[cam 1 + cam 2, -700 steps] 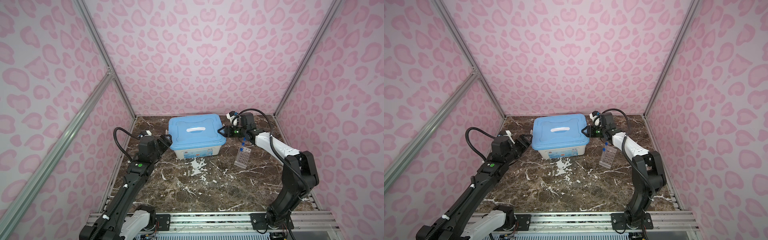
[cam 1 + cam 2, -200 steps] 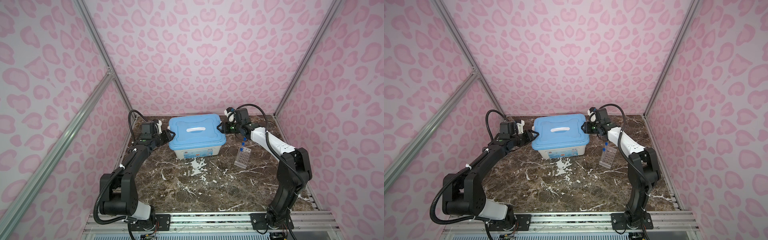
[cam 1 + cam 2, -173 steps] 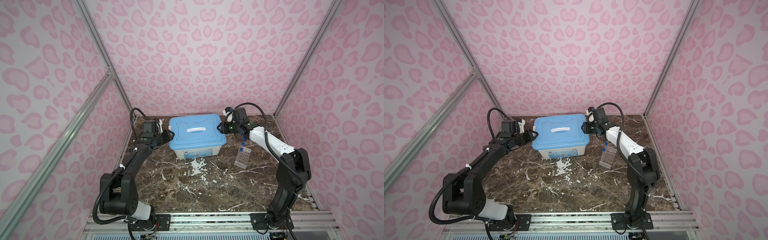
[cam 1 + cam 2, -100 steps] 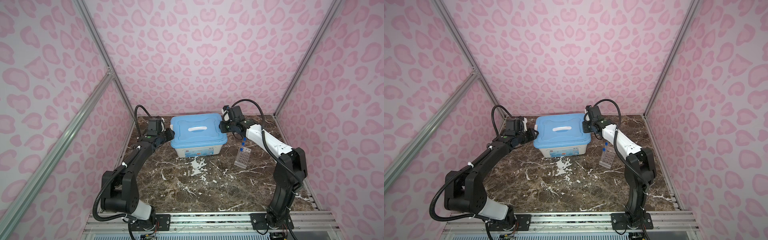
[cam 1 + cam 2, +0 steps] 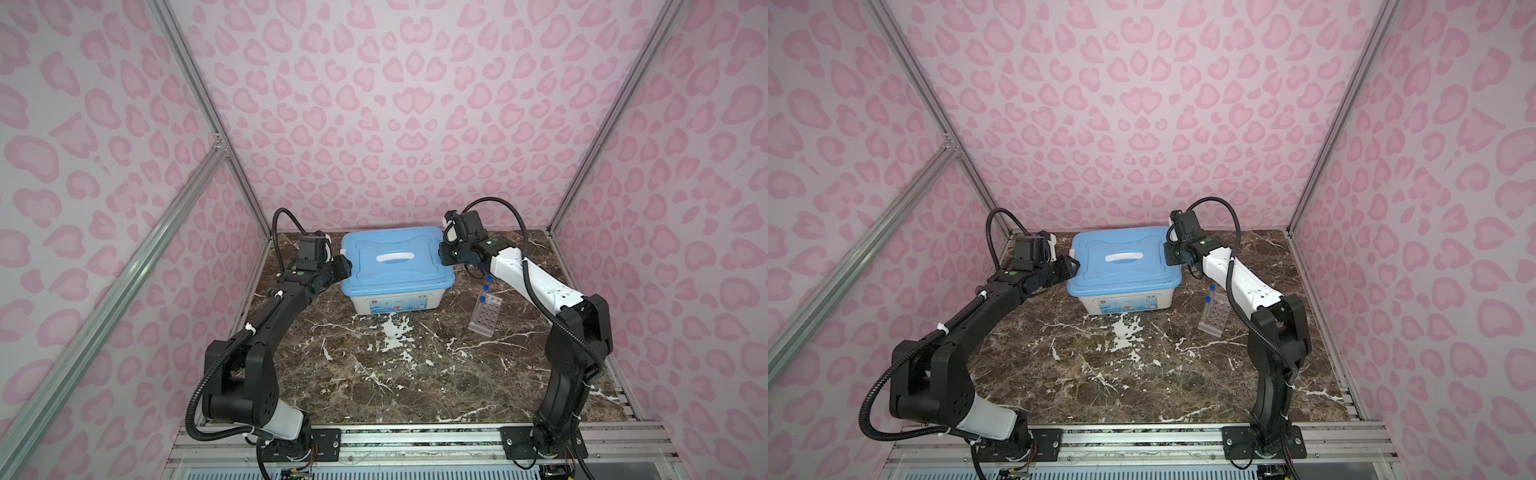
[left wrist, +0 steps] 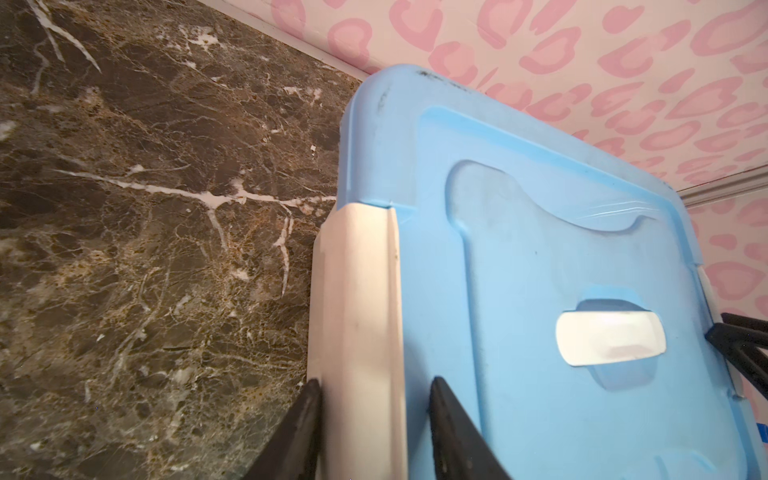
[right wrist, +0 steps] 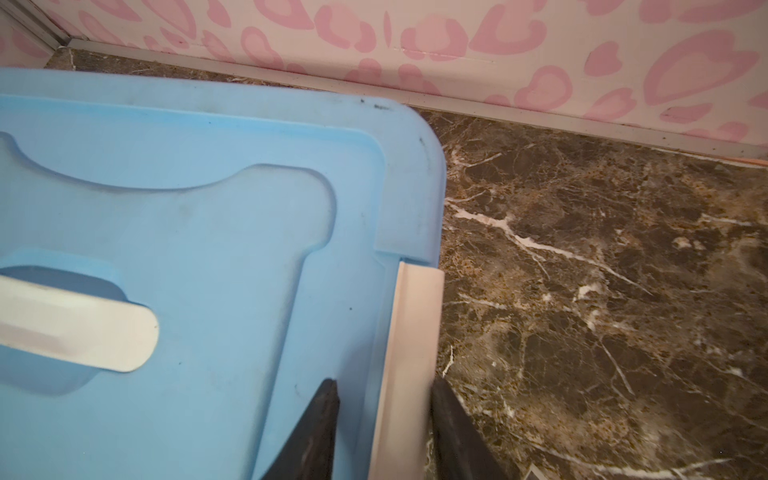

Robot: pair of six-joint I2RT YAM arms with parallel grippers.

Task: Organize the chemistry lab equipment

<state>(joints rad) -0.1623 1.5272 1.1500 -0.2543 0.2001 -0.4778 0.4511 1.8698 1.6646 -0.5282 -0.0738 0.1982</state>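
In both top views the blue lid (image 5: pixel 415 270) (image 5: pixel 1142 274) shuts the white bin (image 5: pixel 390 301) (image 5: pixel 1125 305) (contents hidden); right of it the clear rack (image 5: pixel 486 316) (image 5: pixel 1216 318) holds blue-capped test tubes (image 5: pixel 482 299) (image 5: pixel 1207 300). Left wrist: left gripper (image 6: pixel 374 382), part-open, straddles a white latch (image 6: pixel 357 291). Right wrist: right gripper (image 7: pixel 383 382) likewise, other latch (image 7: pixel 415 332).

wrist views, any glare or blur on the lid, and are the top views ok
Left wrist view: lid sharp, its white handle washed out; right wrist view: handle blown out too, right pincer slightly soft; both top views: even light, clear rack faint.
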